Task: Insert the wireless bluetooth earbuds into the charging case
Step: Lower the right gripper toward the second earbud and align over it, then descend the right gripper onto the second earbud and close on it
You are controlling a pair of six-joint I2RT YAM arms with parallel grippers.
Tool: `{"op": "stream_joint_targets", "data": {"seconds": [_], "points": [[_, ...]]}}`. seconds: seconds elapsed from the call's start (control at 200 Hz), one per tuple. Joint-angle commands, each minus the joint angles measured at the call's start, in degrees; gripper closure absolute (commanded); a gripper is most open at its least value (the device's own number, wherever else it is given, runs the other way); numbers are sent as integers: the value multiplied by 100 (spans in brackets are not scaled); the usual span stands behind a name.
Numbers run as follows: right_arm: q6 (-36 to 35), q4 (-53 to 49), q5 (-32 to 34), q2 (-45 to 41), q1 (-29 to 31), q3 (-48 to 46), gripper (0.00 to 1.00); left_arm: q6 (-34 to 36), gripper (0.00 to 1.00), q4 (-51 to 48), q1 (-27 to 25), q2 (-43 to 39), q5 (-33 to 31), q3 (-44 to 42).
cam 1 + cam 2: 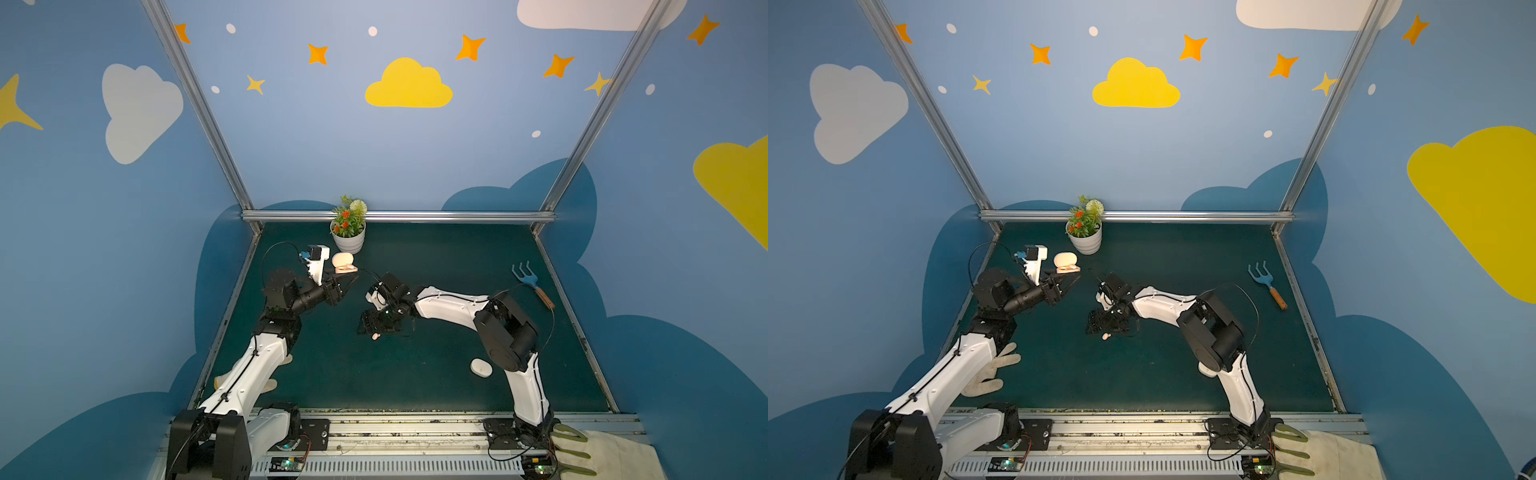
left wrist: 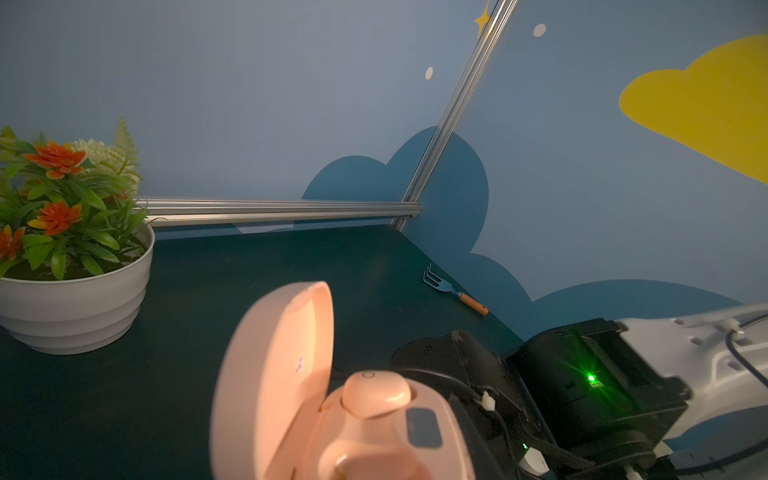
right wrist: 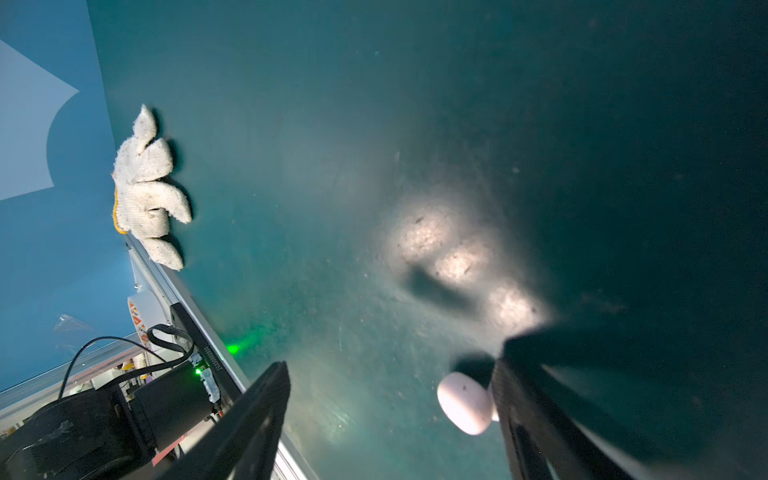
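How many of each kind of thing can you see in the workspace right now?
Charging cases: 2, pink case and white case
Earbuds in view: 2, seated earbud and loose earbud
Gloves: 2, knit glove and green-fingered glove
Potted plant: 1
Garden fork: 1
Total: 8

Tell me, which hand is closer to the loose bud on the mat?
Right. The right hand hangs open right at the bud, which lies close by one side of it. The left hand is off toward the back, holding the open case.
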Motion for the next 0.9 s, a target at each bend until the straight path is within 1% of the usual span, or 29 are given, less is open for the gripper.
{"op": "stream_joint_targets", "data": {"seconds": [0.0, 0.225, 0.441, 0.521, 0.681, 0.796, 0.896], "points": [[88, -275, -74, -331, 68, -133, 22, -17, 94, 139, 25, -56, 41, 61], [148, -373, -10, -680, 139, -408, 22, -18, 94, 147, 25, -53, 41, 60], [104, -444, 49, -766, 167, -469, 22, -43, 94, 148, 25, -56, 50, 60], [-79, -579, 207, -767, 172, -364, 22, -45, 94, 150, 24, -55, 50, 55], [-661, -908, 593, -602, 153, -71, 21, -56, 94, 164, 24, -69, 54, 51], [-1066, -1041, 643, -310, 152, 284, 20, -65, 94, 164, 23, -63, 67, 55], [-1248, -1095, 615, -95, 152, 587, 21, -60, 94, 152, 18, -91, 58, 41]]}}
